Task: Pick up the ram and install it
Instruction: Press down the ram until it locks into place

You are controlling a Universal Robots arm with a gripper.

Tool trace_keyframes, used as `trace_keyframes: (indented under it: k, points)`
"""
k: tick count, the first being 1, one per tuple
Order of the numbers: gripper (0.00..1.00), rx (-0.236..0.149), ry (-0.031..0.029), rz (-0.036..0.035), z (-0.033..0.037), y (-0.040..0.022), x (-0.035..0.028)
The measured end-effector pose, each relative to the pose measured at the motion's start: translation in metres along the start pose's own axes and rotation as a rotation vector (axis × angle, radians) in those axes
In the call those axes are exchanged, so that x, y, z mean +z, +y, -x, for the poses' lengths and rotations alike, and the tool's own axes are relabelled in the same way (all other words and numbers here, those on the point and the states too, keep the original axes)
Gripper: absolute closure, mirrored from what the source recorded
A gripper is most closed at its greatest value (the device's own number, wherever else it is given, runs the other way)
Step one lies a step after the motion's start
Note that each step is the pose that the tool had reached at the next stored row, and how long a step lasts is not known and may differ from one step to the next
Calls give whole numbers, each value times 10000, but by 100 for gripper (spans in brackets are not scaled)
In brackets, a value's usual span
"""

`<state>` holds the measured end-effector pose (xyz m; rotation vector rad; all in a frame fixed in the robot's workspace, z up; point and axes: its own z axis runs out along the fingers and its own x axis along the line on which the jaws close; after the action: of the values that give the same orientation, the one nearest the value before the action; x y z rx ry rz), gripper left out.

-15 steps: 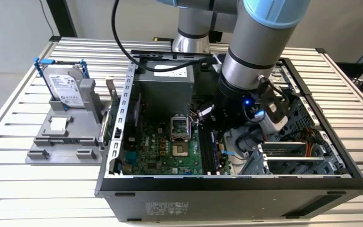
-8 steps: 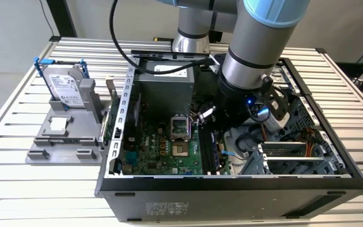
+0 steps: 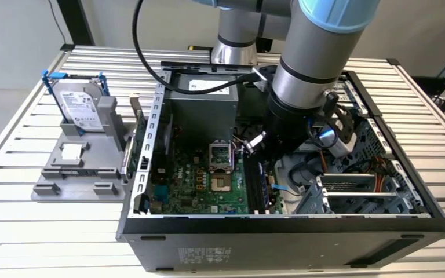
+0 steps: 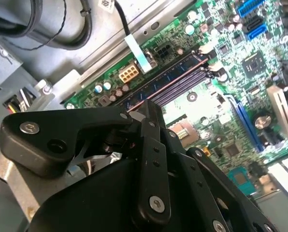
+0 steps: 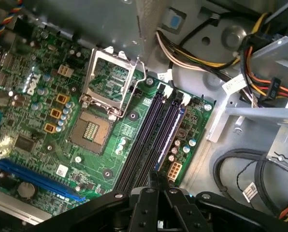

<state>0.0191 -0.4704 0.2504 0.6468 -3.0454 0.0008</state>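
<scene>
My gripper is deep inside the open computer case, right over the long black memory slots of the green motherboard. The ram shows edge-on as a thin dark blue strip lying along the outermost slot, running straight into my fingertips. In the second wrist view the ram is a thin pale line leading away from the gripper. In both wrist views the black fingers stand pressed together on its near end, with the gripper low over the slot. How deep the stick sits is hidden.
An open processor socket lies beside the slots. Bundled cables and a metal drive cage crowd the case's other side. The power supply is behind. At the exterior view's left, a grey fixture holds a blue-framed hard drive.
</scene>
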Motion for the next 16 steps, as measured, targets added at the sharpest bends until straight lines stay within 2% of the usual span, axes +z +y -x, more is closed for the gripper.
trace_keyframes:
  k: [2, 6, 8, 16]
  points:
    - [100, -244, -13, 27, -1, 0, -1]
    - [100, -694, -85, 178, 0, 0, 0]
    - [100, -944, -109, 229, 0, 1, 0]
    - [100, -2031, -140, 304, 0, 0, 0]
